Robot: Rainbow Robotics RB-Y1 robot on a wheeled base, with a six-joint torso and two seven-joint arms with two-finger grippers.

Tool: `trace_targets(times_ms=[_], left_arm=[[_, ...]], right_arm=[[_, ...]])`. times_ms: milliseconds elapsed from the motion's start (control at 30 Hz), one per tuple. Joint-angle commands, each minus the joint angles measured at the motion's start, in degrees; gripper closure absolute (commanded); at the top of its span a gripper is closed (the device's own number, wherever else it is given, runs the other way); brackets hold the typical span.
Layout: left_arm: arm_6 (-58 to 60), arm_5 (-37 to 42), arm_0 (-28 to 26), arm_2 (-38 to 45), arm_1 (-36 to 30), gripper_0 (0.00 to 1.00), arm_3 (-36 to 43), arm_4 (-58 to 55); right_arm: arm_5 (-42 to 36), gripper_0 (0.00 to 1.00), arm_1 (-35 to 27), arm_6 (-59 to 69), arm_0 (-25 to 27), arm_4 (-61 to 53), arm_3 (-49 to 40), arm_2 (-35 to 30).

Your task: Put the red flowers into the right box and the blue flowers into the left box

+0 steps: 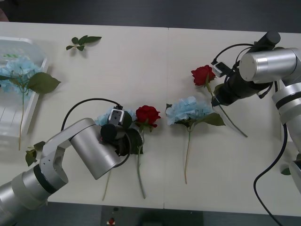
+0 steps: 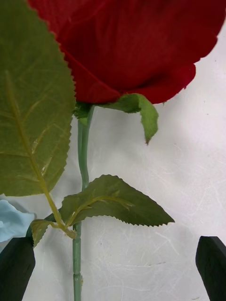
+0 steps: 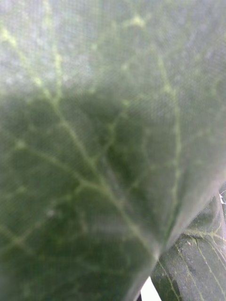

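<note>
With just one blue flower laid in the left box at the table's left edge, most sorting is left: the right gripper is spread around a red flower's stem, while the left gripper's state can't be told among the flowers near the front edge.

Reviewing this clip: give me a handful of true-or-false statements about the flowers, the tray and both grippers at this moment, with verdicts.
1. The right gripper is open over a red rose stem. True.
2. The left box holds a red rose. False: a blue hydrangea lies in it.
3. A blue hydrangea lies on the table between the two arms. True.
4. The left gripper hovers over the left box. False: it is low over the flowers near the table's front, beside another red rose.
</note>
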State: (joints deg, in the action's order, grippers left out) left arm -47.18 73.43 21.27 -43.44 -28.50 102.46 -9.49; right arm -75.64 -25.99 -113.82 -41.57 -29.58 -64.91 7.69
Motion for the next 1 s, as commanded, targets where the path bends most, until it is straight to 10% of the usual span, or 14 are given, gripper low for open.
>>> trace_targets(times_ms=[33, 433, 900, 967, 1000], left_arm=[[1.9, 0.0, 0.7, 1.1, -1.0, 1.00, 2.0, 2.4], [-3.6, 19.5, 0.6, 23.9, -15.7, 1.00, 25.9, -12.0], [-21.6, 19.4, -7.5, 49.3, -24.1, 1.00, 14.4, -19.1], [-24.2, 16.6, -9.2, 50.2, -24.9, 1.00, 11.7, -19.0], [-26.2, 13.8, -10.5, 50.6, -25.7, 1.00, 9.2, -19.0]], right_arm=[[0.3, 0.00, 1.0, -1.2, -2.3, 0.5, -0.6, 0.1], [2.3, 0.00, 2.6, -1.1, -2.3, 1.0, 2.6, 0.4], [4.0, 0.00, 3.6, -1.2, -2.4, 1.0, 5.2, 1.0], [4.0, 0.21, 3.6, -1.1, -2.4, 1.1, 5.2, 1.4], [4.1, 0.53, 3.6, -0.9, -2.3, 1.1, 5.2, 1.6]])
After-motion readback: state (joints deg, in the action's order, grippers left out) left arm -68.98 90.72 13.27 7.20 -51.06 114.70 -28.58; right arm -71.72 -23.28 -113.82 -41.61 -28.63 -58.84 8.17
